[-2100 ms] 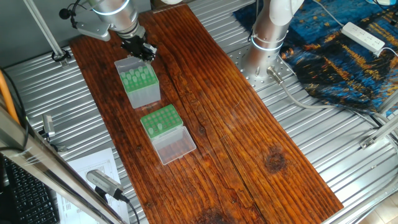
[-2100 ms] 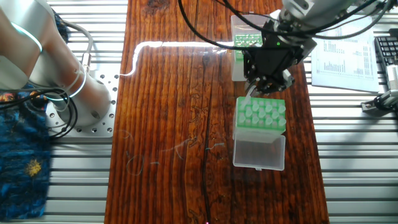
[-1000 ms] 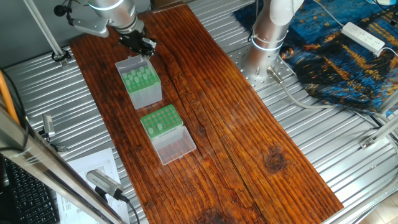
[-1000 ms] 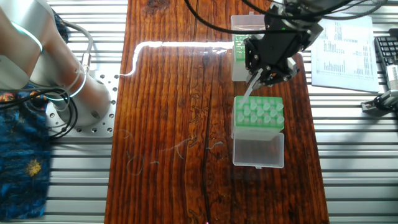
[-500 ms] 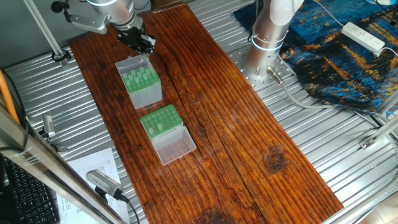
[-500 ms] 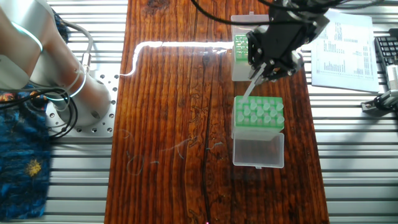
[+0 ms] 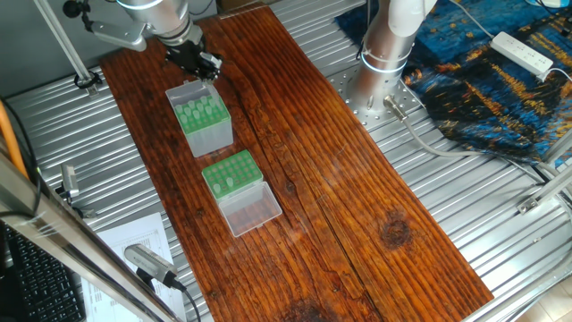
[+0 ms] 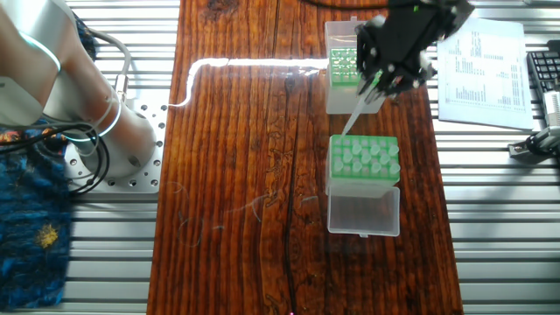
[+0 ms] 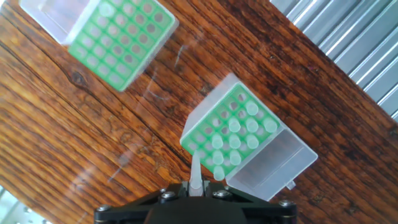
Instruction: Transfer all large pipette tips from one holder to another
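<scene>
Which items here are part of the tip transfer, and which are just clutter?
Job: gripper, held pipette tip, tall grey-sided tip box, low green rack with clear lid.
Clutter: power strip, printed sheet, keyboard, blue cloth.

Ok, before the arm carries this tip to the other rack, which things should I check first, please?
1. Tool shut on one tip: ok.
2. Tip's point out of the tall box: ok, in the hand view it shows free beside the box corner.
3. Tip straight in the tool: cannot tell.
4. Lid of the low rack open: ok, it lies folded back.
5. Free holes in the low rack: ok, most look empty.
</scene>
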Controlling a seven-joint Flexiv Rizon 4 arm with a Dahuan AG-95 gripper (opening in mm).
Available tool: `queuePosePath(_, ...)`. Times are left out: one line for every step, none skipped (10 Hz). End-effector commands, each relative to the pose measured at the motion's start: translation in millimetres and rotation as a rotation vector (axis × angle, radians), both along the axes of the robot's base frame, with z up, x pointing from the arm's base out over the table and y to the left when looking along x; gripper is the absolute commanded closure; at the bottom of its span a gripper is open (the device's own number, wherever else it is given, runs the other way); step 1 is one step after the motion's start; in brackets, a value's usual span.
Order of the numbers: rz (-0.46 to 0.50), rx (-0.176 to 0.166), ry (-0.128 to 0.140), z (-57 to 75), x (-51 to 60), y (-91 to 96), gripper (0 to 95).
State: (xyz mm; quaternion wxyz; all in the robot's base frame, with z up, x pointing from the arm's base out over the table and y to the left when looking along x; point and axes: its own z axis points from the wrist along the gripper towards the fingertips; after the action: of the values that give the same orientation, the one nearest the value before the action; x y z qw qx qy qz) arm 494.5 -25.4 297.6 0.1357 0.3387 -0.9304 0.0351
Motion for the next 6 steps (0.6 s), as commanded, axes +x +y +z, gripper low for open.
queuePosePath(-0.043, 0.007, -0.022, 8.6, -0.4, 13.5, 95.0)
queuePosePath(-0.068, 0.014, -0.028, 13.6, 0.8, 22.6, 95.0)
queuePosePath(-0.084, 0.022, -0.029, 16.6, 1.9, 28.6, 95.0)
queuePosePath(-0.096, 0.033, -0.033, 20.5, 3.5, 37.2, 95.0)
queuePosePath(-0.101, 0.04, -0.043, 23.9, 4.7, 47.1, 95.0)
queuePosePath(-0.112, 0.038, -0.049, 24.8, 4.6, 52.5, 95.0)
